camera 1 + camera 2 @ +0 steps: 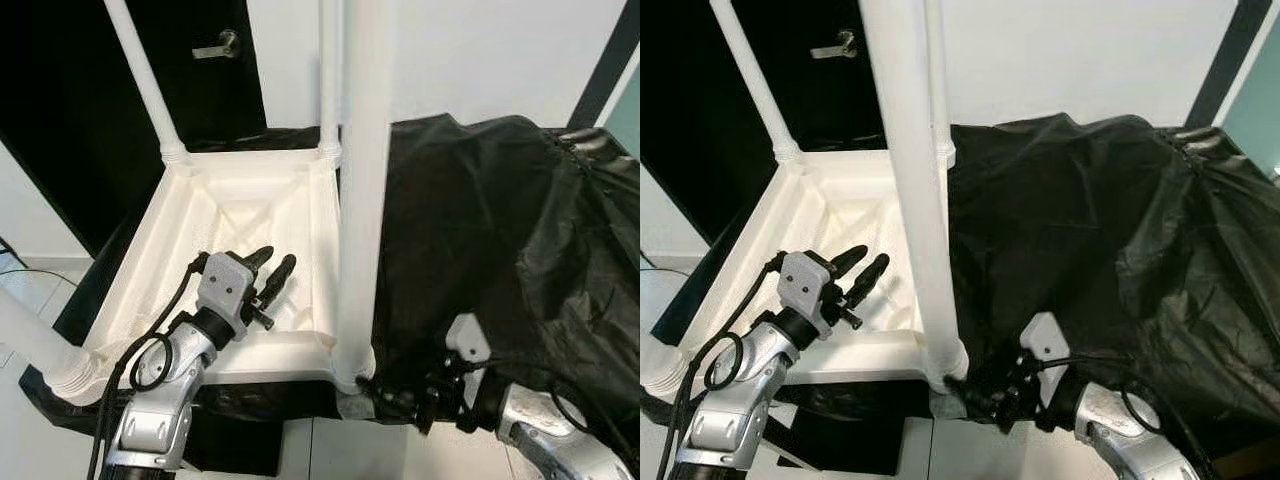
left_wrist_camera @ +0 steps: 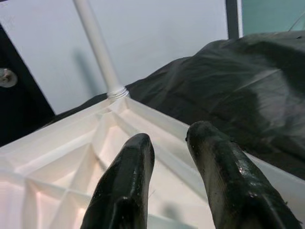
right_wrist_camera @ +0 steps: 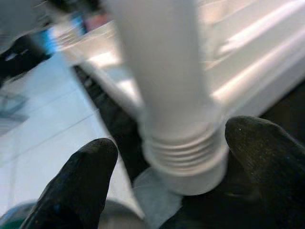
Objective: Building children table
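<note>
A black sheet [image 1: 480,230] covers the surface where the white tabletop [image 1: 240,210] lies upside down, legs up. The near leg [image 1: 362,190] stands in its corner socket. The right gripper [image 3: 167,167] has its jaws apart around that leg's threaded base. The left gripper [image 1: 272,272] hovers over the tabletop's underside, jaws apart.

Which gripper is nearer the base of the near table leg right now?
Right. The right gripper sits at the near leg base, jaws open around it; the left gripper hovers over the upturned tabletop.
</note>
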